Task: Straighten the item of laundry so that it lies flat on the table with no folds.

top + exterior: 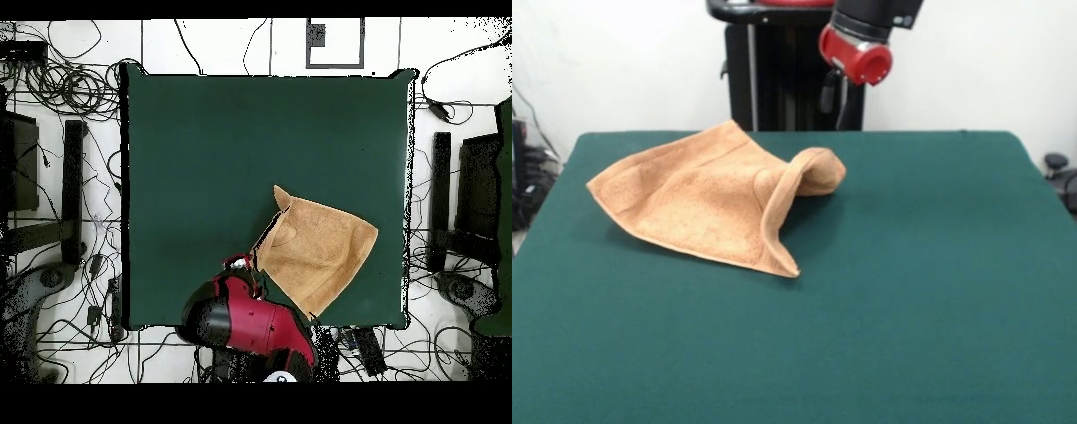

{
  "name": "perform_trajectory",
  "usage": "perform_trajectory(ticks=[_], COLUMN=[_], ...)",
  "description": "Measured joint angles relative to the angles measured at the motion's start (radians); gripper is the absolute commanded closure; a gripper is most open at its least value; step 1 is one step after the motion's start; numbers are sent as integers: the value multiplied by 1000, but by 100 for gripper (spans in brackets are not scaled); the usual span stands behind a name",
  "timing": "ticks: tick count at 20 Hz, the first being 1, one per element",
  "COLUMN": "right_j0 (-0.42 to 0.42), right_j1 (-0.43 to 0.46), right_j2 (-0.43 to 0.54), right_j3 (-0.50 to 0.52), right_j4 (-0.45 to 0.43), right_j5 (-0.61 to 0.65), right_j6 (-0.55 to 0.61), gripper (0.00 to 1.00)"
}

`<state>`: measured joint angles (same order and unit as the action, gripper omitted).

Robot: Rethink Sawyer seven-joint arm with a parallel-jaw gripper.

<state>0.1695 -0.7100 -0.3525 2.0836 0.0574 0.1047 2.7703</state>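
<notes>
eyeing the towel (702, 199) on the bench (909, 291): i'd pull its curled flap (808, 172) outward; tool's open and empty.

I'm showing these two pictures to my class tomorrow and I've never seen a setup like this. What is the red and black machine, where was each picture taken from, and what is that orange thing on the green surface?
The red and black machine is a robot arm on a pedestal beside a table covered in dark green cloth. One picture is taken from across the table, facing the robot; the other looks straight down from above, with the robot's base at the bottom. On the table lies a small orange-tan towel, rumpled, with one edge curled up and folded over. Nothing is held: the arm is up behind the table, apart from the towel, and its gripper's tip can just be made out. Cables lie on the floor around the table.
</notes>
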Motion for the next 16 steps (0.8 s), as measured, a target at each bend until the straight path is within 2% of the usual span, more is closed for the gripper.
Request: perform_trajectory(ticks=[9,12,16], right_j0=[15,-27,-72], right_j1=[-104,-114,-88], right_j2=[-56,-89,-116], right_j3=[-13,-41,-76], right_j4=[-32,-86,-141], right_j5=[154,222,228], right_j6=[0,0,0], gripper=[0,0,0])
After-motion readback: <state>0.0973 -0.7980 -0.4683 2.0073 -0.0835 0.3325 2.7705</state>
